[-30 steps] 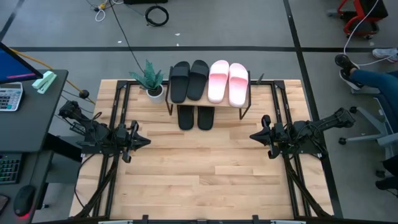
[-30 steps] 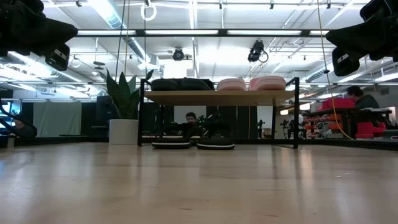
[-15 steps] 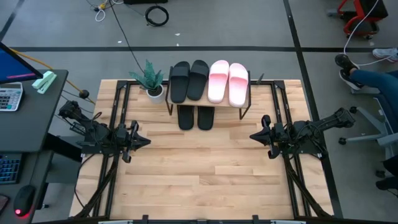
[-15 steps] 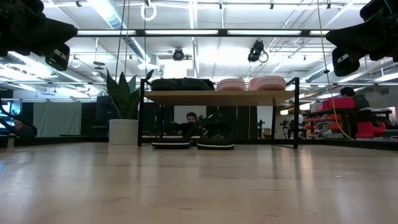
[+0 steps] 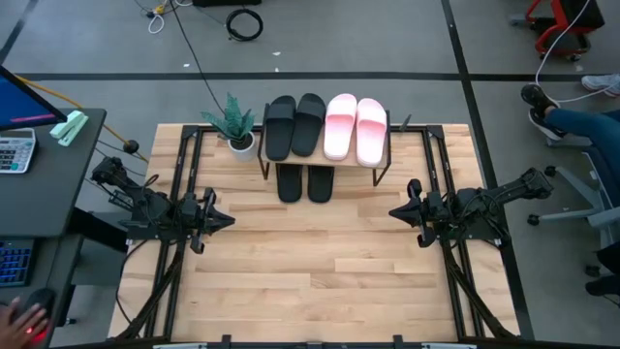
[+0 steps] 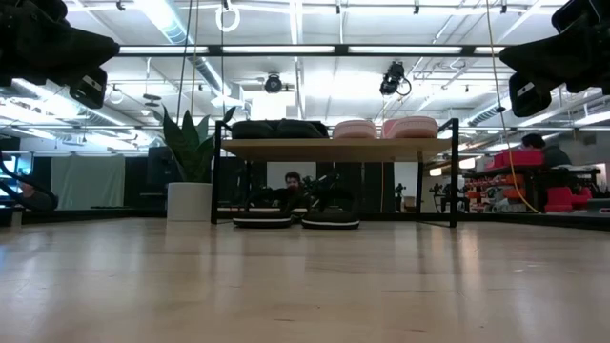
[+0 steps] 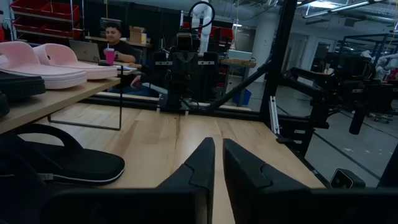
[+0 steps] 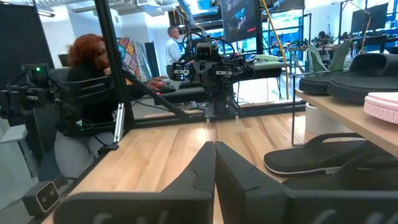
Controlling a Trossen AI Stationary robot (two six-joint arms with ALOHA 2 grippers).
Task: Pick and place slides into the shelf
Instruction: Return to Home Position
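The shelf stands at the table's far edge on its thin black legs. Two black slides and two pale pink slides lie side by side on its wood top board. Two more black slides rest on the tabletop under it, their toes poking out toward the near side. My left gripper hovers shut over the table's left side, my right gripper shut over the right side, both raised and holding nothing. In the low view the shelf shows with slides above and below.
A potted plant stands just left of the shelf. A dark desk with a calculator flanks the table's left side; a person's hand rests on a mouse there. A seated person's leg shows at far right. Bare wood lies between the arms.
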